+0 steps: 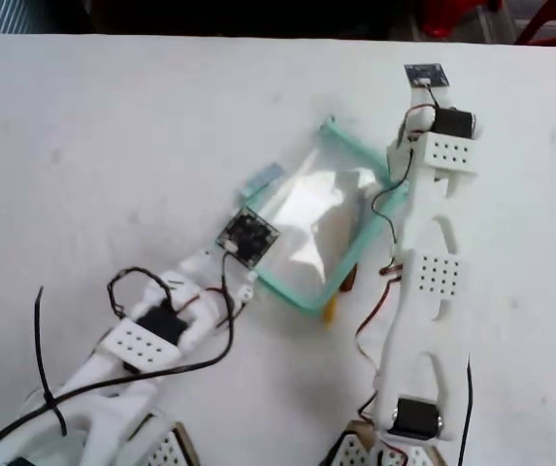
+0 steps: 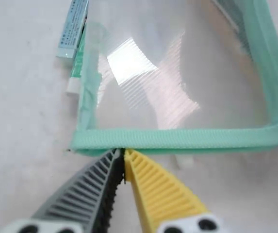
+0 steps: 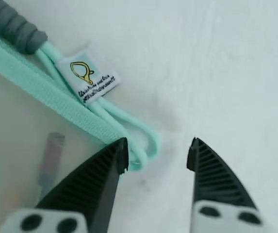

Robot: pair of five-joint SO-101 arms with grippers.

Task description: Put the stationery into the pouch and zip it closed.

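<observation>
Pouch [image 2: 192, 140]: clear with mint trim, lying flat on the white table [image 1: 113, 116]; its trim touches the tips of the left fingers.
Left gripper [image 2: 123, 154]: grey and yellow fingers pressed together, and their tips appear to pinch the pouch trim near one corner.
Right gripper [image 3: 158, 145]: black fingers spread apart and holding nothing; the end of the cord loop [image 3: 129, 121] lies between them, just beside one tip.
Zip pull [image 3: 12, 24]: grey bead on the mint cord, with a small label [image 3: 92, 77], well beyond the right fingertips; I cannot tell whether the zip is open or closed.
Inside: a grey item [image 3: 51, 155] shows faintly through the clear wall, beside one right finger.
Outside: a pale blue stick [image 2: 73, 26] lies along the pouch's side edge, well beyond the left fingertips, and apparently not in.
Progress: judged partway; loading looks unfinished, and the zipping remains to be done.
</observation>
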